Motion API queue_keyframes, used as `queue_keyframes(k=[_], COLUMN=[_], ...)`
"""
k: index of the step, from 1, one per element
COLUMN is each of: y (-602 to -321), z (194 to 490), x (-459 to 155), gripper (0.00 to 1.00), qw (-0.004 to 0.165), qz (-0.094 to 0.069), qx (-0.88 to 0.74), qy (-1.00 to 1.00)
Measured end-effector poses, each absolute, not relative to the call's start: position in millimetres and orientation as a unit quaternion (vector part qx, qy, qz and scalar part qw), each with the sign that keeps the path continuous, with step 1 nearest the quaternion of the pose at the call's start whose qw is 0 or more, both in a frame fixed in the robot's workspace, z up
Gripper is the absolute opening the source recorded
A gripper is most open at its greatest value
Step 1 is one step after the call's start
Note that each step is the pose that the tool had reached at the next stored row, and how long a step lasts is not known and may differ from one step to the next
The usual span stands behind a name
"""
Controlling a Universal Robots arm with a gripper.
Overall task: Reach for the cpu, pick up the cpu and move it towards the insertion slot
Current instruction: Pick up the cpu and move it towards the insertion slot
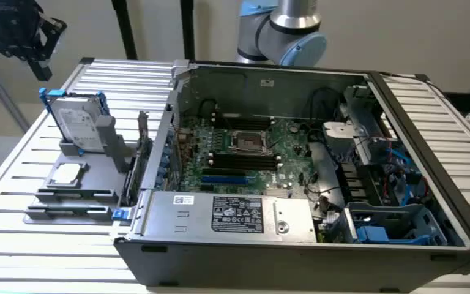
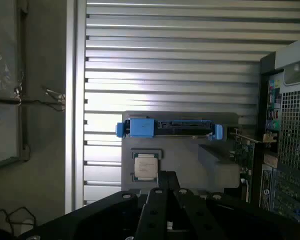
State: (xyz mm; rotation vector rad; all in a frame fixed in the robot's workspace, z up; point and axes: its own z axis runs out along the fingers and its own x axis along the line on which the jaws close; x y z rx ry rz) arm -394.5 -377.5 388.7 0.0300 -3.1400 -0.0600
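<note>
The cpu [image 1: 65,174] is a small silvery square chip lying flat in a grey holder on the slatted table, at the exterior view's left, outside the computer case. In the wrist view the cpu [image 2: 146,166] sits just beyond the dark gripper [image 2: 167,192]. My gripper [image 1: 36,54] hangs high at the exterior view's upper left, well above the cpu and apart from it, holding nothing that I can see. The insertion slot [image 1: 249,142], a silver-framed square socket with a dark centre, lies on the green board inside the open case.
An upright silver hard drive [image 1: 80,125] with a blue bracket [image 2: 140,128] stands right behind the cpu on the same grey fixture [image 1: 68,211]. The open case wall [image 1: 157,159] rises between the fixture and the motherboard. Black memory slots [image 1: 239,162] lie beside the socket.
</note>
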Motion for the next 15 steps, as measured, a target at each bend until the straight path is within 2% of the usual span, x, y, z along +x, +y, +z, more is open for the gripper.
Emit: queue_keyframes(k=[15], y=[-377.5], z=[388.8], x=[-394.6], gripper=[0.11], qw=[0.001], qz=[-0.019], qx=[0.010], qy=[-1.000])
